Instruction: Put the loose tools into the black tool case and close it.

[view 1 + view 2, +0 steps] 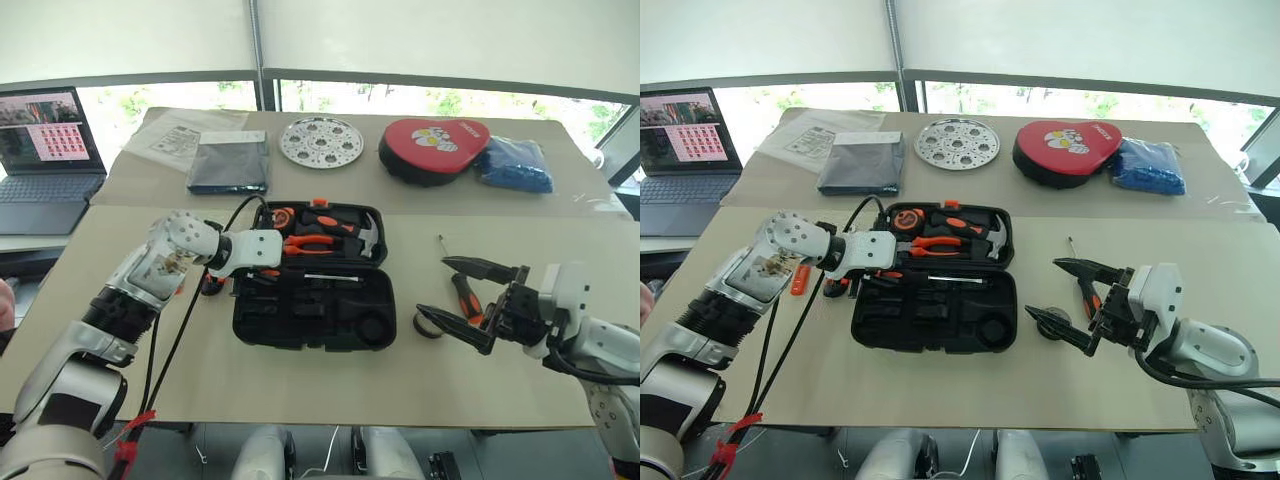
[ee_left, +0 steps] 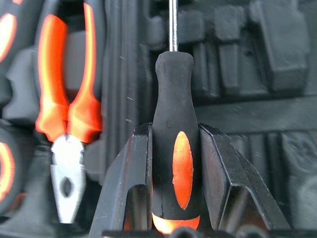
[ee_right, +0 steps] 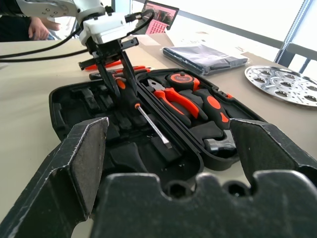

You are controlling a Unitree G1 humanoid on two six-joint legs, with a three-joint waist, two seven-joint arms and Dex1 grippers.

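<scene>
From the head views, we have the black tool case (image 1: 310, 275) lying open mid-bench (image 1: 300, 385), its moulded slots facing up. Our left tool (image 1: 268, 262) sits over the case's left part, clamped on a screwdriver (image 1: 330, 277) whose thin shaft lies across the slots. Our right tool (image 1: 470, 300) hangs wide open and empty above a second screwdriver (image 1: 466, 298) and the small dark tape roll (image 1: 428, 322), both to the right of the case.

In the left wrist view, the handle is smooth rubbery black with a glossy orange inset, pinched between flat black pads (image 2: 136, 168).

In the right wrist view, the shaft slants across a ribbed recess. We judge it best to lay the shaft along its groove before releasing.
</scene>
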